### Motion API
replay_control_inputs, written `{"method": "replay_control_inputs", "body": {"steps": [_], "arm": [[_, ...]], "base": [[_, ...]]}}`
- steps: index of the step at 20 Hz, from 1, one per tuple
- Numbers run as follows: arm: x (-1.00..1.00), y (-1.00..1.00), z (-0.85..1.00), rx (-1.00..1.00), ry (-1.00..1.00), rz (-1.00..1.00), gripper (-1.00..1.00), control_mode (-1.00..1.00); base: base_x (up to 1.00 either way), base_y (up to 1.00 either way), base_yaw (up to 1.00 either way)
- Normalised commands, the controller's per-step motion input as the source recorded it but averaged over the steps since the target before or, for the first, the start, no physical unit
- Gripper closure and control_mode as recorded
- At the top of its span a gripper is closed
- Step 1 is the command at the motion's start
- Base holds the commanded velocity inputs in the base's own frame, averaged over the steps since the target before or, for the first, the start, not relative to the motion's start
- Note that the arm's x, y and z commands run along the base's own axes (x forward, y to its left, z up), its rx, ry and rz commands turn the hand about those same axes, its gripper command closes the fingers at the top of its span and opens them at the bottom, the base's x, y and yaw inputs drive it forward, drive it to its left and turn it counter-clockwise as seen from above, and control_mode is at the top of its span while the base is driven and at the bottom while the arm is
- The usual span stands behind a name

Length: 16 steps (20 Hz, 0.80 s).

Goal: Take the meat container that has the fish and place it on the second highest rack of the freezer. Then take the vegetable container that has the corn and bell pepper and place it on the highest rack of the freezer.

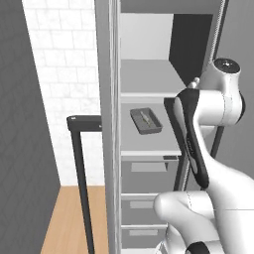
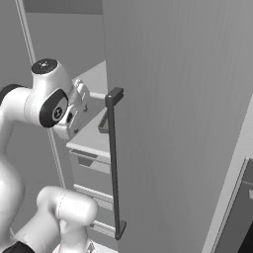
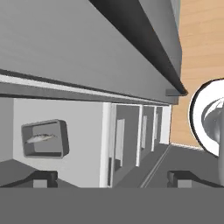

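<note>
The meat container (image 1: 146, 121) is a dark grey tray with the small pale fish (image 1: 145, 117) in it. It rests on the second highest rack (image 1: 134, 141) of the open freezer (image 1: 149, 74). The highest rack (image 1: 144, 79) above it is bare. In the hand view the container (image 3: 46, 139) and its fish (image 3: 41, 138) lie at the left, some way beyond my gripper (image 3: 112, 179). The gripper is open, its fingertips (image 3: 43, 178) spread wide with nothing between them. The vegetable container with the corn and bell pepper is out of view.
The freezer door (image 2: 178, 123) stands open on the right, its long dark handle (image 2: 113, 163) close to my arm. Grey drawers (image 1: 144, 168) sit below the racks. A white tiled wall (image 1: 64, 74) and wooden floor (image 1: 69, 223) lie to the left.
</note>
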Motion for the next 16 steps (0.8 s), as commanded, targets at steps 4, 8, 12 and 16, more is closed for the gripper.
{"method": "replay_control_inputs", "body": {"steps": [4, 8, 12, 16], "arm": [[-0.71, -0.32, -0.07, 0.0, 0.0, 0.0, -1.0, -1.0], [-0.48, -0.06, -0.24, 0.0, 0.0, 0.02, -1.0, -1.0], [-0.31, 0.0, -0.08, -0.01, 0.0, 0.0, -1.0, -1.0], [-0.02, 0.04, -0.11, -0.01, 0.0, 0.0, -1.0, -1.0]], "base": [[0.0, 0.0, 0.0], [0.0, 0.0, 0.0], [0.0, 0.0, 0.0], [0.0, 0.0, 0.0]]}}
